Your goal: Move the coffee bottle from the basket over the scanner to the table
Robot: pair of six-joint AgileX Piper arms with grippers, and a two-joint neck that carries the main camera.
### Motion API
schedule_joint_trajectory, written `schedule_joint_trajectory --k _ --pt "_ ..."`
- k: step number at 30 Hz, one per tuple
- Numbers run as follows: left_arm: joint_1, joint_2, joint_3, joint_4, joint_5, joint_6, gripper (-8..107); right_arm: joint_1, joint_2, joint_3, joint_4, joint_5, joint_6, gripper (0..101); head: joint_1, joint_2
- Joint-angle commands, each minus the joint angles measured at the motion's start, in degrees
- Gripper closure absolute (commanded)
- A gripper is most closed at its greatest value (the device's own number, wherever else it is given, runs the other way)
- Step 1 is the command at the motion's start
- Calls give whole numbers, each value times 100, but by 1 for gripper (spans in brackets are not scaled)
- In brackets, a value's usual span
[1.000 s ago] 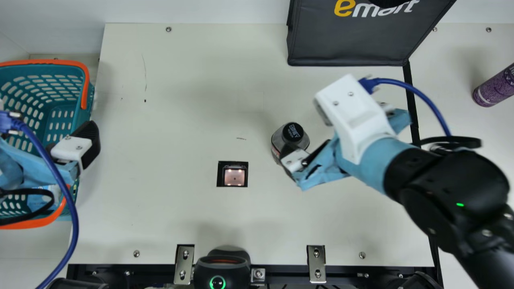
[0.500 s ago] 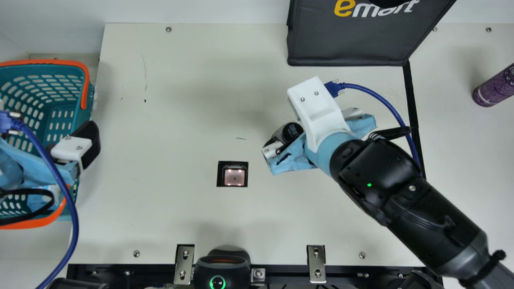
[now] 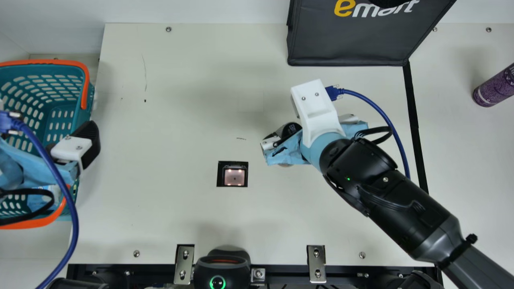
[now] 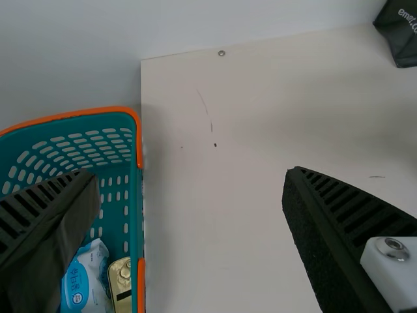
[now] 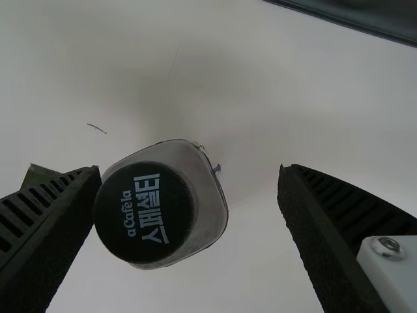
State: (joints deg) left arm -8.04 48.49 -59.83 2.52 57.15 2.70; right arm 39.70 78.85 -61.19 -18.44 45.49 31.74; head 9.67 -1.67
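The coffee bottle point(image 3: 290, 129) with its black cap stands on the cream table, right of the square scanner window point(image 3: 234, 177). My right gripper point(image 3: 283, 151) is over it, one finger on the bottle's left side and the other hidden. From the right wrist view, the bottle point(image 5: 207, 212) is between the spread fingers of my right gripper point(image 5: 190, 173), close to one finger with space beside the other. At the left, my left gripper point(image 3: 89, 141) hangs over the basket point(image 3: 66, 74). In the left wrist view that left gripper point(image 4: 190, 175) is open and empty.
A blue-and-white pack point(image 4: 85, 277) and a gold item point(image 4: 121, 285) lie in the basket. A dark bag point(image 3: 353, 44) is at the back, a purple bottle point(image 3: 494, 86) at the far right, and a black device point(image 3: 219, 269) at the front edge.
My right arm has swung left over the bottle, bringing the gripper around it, with only a slight shift in the last half second. The left arm has kept still.
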Motion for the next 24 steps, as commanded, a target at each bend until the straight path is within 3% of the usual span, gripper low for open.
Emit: schedule_joint_trajectory --k 1,13,24 --pt "0 0 0 0 0 0 9 0 15 13 -32 -52 56 20 -175 9" --pt "0 0 0 0 0 0 9 135 -1 -52 -202 -5 352 100 -175 9" --pt "0 0 0 0 0 0 9 357 -73 -502 -406 417 553 101 -175 9"
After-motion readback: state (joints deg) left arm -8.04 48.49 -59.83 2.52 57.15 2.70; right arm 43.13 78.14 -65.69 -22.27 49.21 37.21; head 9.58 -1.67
